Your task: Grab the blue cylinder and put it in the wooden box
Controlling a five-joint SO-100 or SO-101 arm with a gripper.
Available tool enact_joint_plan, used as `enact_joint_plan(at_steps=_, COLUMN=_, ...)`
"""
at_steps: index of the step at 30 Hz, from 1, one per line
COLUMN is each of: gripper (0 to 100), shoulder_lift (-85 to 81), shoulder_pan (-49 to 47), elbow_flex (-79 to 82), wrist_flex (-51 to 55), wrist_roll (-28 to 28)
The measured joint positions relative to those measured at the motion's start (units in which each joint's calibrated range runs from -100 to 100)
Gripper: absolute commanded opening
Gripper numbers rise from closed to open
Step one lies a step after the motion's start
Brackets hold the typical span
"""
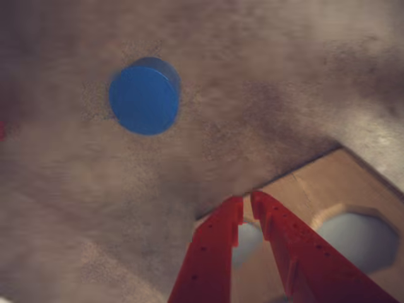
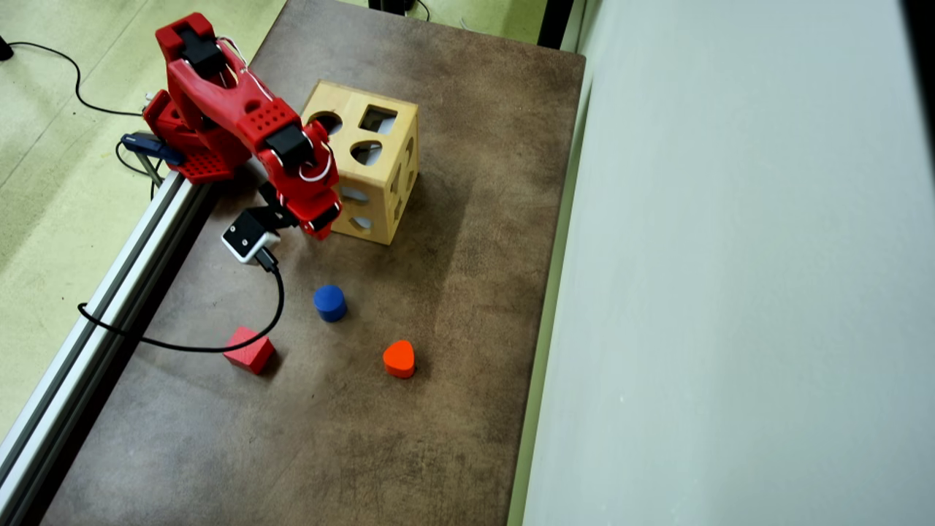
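The blue cylinder (image 2: pixel 330 302) stands upright on the brown table (image 2: pixel 467 292), free of any contact, with its flat round top facing up. In the overhead view it sits below the wooden box (image 2: pixel 380 179) and well apart from it. A red cube (image 2: pixel 250 350) lies to its lower left and an orange heart-shaped block (image 2: pixel 399 359) to its lower right; the three blocks are separate from one another.

The wooden box rests near the top of the table, showing round, square and heart-like cut-outs in its upper and side faces.

The red arm (image 2: pixel 241 120) reaches from its base at the table's left edge across the box's left side. The gripper (image 2: pixel 315 226) hangs just beside the box's lower left corner, above the table and apart from the cylinder.

In the wrist view the gripper (image 1: pixel 247 197) enters from the bottom edge. Its two red fingers (image 1: pixel 214 252) nearly meet at the tips, with only a thin gap, and nothing is held between them. The cylinder (image 1: pixel 145 96) appears at upper left, the box (image 1: pixel 353 189) at lower right.
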Motion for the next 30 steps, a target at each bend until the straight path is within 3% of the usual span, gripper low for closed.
enact_joint_plan(at_steps=10, gripper=9, shoulder_lift=2.4, shoulder_pan=0.3, elbow_flex=-3.0, wrist_flex=-6.3, wrist_roll=0.0)
enact_joint_plan(at_steps=22, gripper=9, shoulder_lift=6.7, shoulder_pan=5.2, elbow_flex=-3.4, wrist_flex=-6.5, wrist_roll=0.2)
enact_joint_plan(at_steps=30, gripper=18, shoulder_lift=6.7, shoulder_pan=5.7, elbow_flex=-3.4, wrist_flex=-8.9, wrist_roll=3.6)
